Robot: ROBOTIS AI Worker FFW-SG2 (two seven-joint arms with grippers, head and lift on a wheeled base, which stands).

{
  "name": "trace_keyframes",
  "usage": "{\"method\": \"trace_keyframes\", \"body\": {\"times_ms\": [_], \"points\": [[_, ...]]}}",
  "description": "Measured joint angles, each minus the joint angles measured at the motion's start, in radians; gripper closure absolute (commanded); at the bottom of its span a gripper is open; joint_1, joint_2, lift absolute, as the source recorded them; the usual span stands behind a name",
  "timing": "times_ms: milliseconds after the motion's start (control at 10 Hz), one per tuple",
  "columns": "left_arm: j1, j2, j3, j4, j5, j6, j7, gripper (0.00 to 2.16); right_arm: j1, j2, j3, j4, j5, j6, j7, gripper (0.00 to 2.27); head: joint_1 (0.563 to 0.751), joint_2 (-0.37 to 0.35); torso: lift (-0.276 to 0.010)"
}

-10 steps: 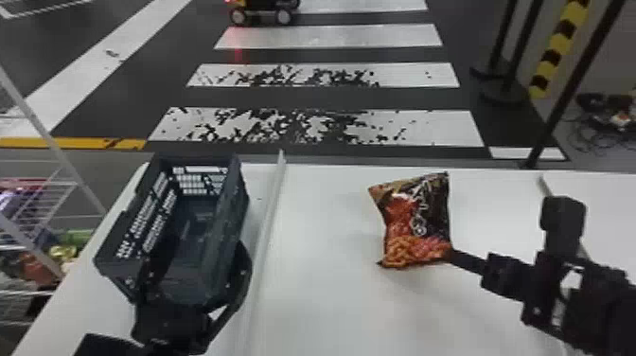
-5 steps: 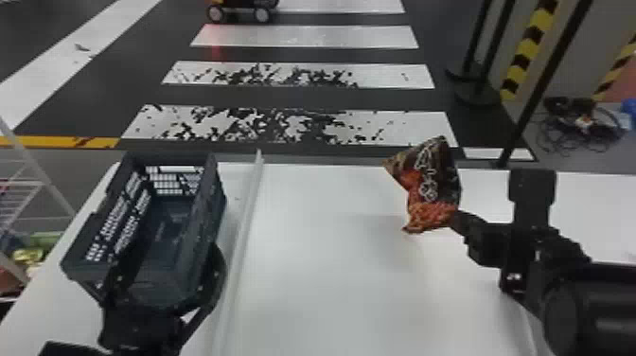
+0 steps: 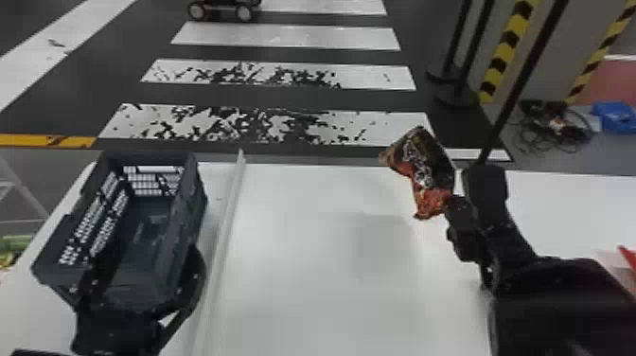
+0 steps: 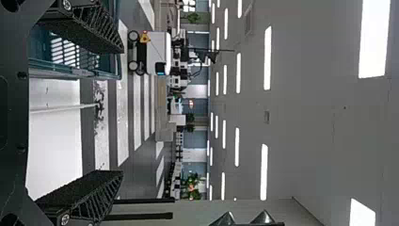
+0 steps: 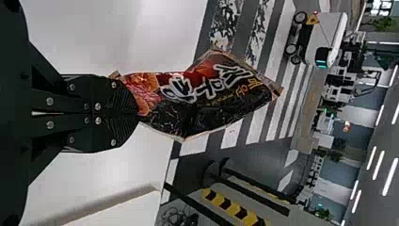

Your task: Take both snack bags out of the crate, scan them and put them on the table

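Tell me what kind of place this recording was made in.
Probably an indoor robotics lab or demo hall: a painted crosswalk marks the floor beyond the table, a small wheeled vehicle stands out there, and rows of ceiling lights run overhead.

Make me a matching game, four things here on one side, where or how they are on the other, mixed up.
Things:
1. Dark blue-grey plastic crate
2. Glossy black-and-red snack bag
3. Black left end effector
4. Black right end effector

Places or states:
A. Fingers spread apart
B. Fingers closed on packaging
C. Held above the table
D. Standing on the smooth white table

Pairs: 1-D, 2-C, 3-A, 4-B
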Motion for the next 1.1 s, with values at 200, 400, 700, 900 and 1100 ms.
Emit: {"method": "trace_keyframes", "body": {"times_ms": [200, 400, 700, 900, 1100], "points": [[-0.003, 0.0, 0.0, 0.004, 0.002, 0.0, 0.0, 0.08, 0.031, -0.003, 0.1, 0.009, 0.262, -0.06, 0.026, 2.25, 0.695, 0.006, -0.091], [-0.005, 0.0, 0.0, 0.012, 0.005, 0.0, 0.0, 0.08, 0.074, -0.027, 0.18, 0.015, 0.466, -0.077, 0.097, 2.25, 0.695, 0.035, -0.091], [-0.011, 0.0, -0.001, 0.017, 0.006, 0.0, -0.002, 0.08, 0.127, -0.06, 0.251, 0.035, 0.617, -0.09, 0.163, 2.25, 0.695, 0.051, -0.091], [-0.012, 0.0, -0.002, 0.019, 0.006, 0.0, -0.002, 0.08, 0.159, -0.074, 0.279, 0.027, 0.629, -0.106, 0.281, 2.25, 0.695, 0.092, -0.091], [-0.013, 0.0, -0.002, 0.023, 0.007, 0.0, -0.002, 0.08, 0.182, -0.077, 0.281, -0.041, 0.57, -0.082, 0.49, 1.83, 0.695, 0.134, -0.091]]}}
